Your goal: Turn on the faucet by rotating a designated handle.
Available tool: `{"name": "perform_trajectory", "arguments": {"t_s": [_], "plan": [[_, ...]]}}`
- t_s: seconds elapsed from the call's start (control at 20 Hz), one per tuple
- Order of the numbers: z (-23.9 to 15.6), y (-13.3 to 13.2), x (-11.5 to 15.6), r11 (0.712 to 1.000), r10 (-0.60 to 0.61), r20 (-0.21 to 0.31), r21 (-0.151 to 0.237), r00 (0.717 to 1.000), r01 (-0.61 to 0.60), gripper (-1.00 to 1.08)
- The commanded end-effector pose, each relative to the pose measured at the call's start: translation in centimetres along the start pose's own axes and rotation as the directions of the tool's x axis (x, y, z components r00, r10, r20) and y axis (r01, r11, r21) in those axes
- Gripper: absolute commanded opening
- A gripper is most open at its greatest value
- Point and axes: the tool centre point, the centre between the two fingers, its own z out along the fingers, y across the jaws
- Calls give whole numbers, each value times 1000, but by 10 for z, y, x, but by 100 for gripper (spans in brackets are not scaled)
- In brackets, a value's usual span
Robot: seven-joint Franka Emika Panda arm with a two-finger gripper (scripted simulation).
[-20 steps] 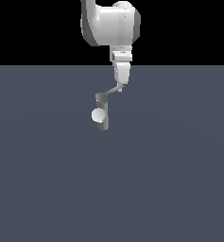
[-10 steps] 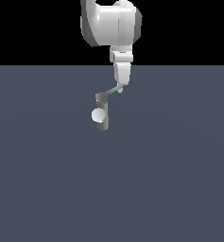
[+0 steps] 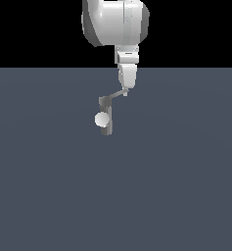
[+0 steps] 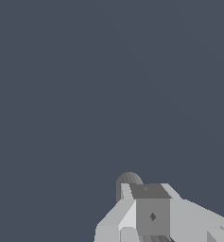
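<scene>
Standing on the grey surface (image 3: 49,186), the faucet (image 3: 105,115) carries a thin, stiff-looking handle (image 3: 116,94) angling up to the gripper (image 3: 125,90); whether that is open or closed, I cannot tell. Pushing near the handle's far end should turn it easiest

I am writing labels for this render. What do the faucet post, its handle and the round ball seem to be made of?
All are flat-shaded simulator shapes, so this is only a guess. The faucet post looks like dark grey matte metal or plastic, with no shine. The handle is a lighter grey, plain bar, perhaps brushed metal. The ball is whitish and smooth, like plastic or ceramic.
</scene>
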Motion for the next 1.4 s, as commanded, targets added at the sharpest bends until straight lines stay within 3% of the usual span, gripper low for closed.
{"name": "perform_trajectory", "arguments": {"t_s": [0.0,0.6,0.65,1.35], "plan": [[3,10,3,1000,4,0,-10,1000,-4,-100],[3,38,5,1000,4,0,-10,1000,-4,-100],[-10,26,-5,1000,-10,0,19,1000,10,-100],[-2,67,-26,1000,-2,0,2,1000,2,-100]]}}
